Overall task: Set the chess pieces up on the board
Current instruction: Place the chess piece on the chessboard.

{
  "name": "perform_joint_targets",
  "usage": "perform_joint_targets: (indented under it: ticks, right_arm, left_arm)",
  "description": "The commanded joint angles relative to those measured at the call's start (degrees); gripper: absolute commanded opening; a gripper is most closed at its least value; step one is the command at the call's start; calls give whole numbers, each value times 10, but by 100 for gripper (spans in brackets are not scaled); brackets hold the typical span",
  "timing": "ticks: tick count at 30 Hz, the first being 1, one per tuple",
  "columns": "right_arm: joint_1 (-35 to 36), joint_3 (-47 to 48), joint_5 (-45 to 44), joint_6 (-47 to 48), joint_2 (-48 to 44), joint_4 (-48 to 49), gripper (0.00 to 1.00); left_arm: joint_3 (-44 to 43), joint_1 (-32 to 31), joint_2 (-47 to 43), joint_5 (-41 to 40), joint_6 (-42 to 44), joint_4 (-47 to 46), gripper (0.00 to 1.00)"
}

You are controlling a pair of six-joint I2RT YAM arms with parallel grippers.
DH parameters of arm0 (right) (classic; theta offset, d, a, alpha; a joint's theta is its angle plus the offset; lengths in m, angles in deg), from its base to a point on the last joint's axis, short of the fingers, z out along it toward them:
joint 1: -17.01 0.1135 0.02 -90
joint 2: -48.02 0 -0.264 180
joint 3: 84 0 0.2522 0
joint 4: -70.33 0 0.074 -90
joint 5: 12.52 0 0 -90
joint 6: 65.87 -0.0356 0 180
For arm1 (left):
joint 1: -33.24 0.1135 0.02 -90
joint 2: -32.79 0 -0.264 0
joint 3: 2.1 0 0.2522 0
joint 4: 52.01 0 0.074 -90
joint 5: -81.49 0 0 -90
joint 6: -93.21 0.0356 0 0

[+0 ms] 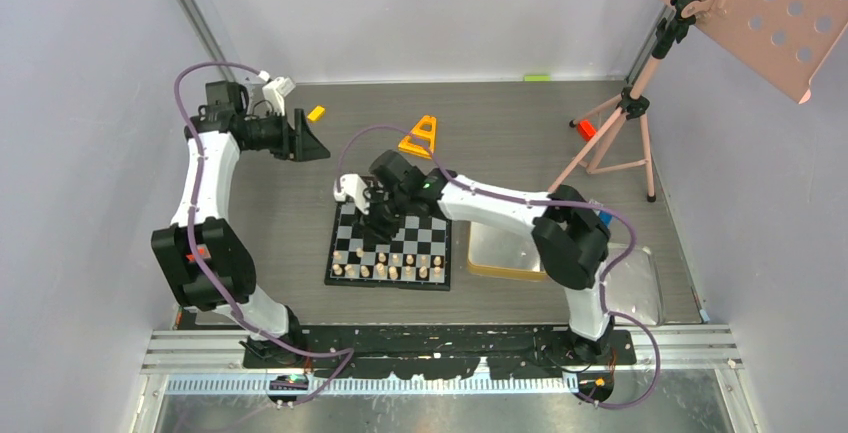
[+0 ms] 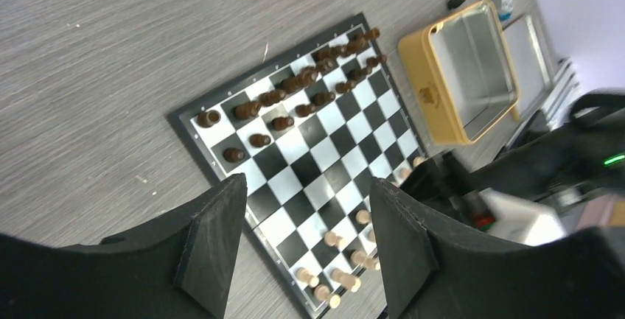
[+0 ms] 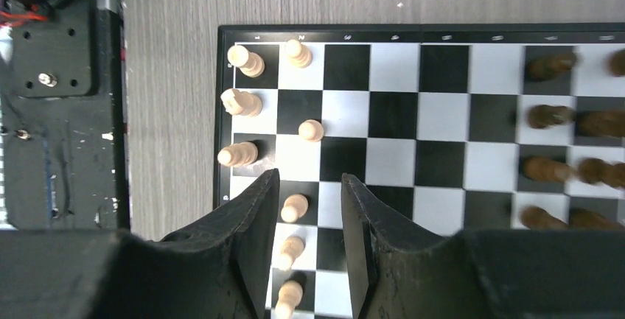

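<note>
The board [image 1: 388, 245] lies mid-table. Pale chess pieces [image 1: 390, 271] stand in its two near rows. Dark chess pieces [image 2: 295, 83] line the far rows in the left wrist view. My right gripper [image 1: 377, 221] hovers low over the board's far-left part. In the right wrist view it [image 3: 309, 186] is open, with a pale pawn [image 3: 295, 207] standing free on its square between the fingers. More pale pieces [image 3: 242, 102] and dark pieces [image 3: 553, 116] stand on the board [image 3: 442, 113]. My left gripper [image 1: 316, 147] hangs open and empty above the table, back left of the board [image 2: 309, 157].
A gold tin [image 1: 505, 253] sits right of the board, with a silver tray [image 1: 635, 288] beyond it. An orange triangular frame [image 1: 420, 136] and a small orange block [image 1: 316, 112] lie behind the board. A pink tripod [image 1: 615, 138] stands back right.
</note>
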Motion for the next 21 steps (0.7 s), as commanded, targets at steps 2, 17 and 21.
perform_joint_targets:
  ticks: [2, 17, 21]
  right_arm:
    - [-23, 10, -20, -19, -120, -41, 43]
    - [-220, -142, -49, -85, -295, -70, 43]
    - [-272, -172, -48, -76, -328, -88, 43]
  left_arm:
    - [34, -24, -55, -60, 133, 69, 64]
    - [202, -299, -133, -329, 239, 39, 58]
    - [206, -321, -115, -356, 226, 53, 57]
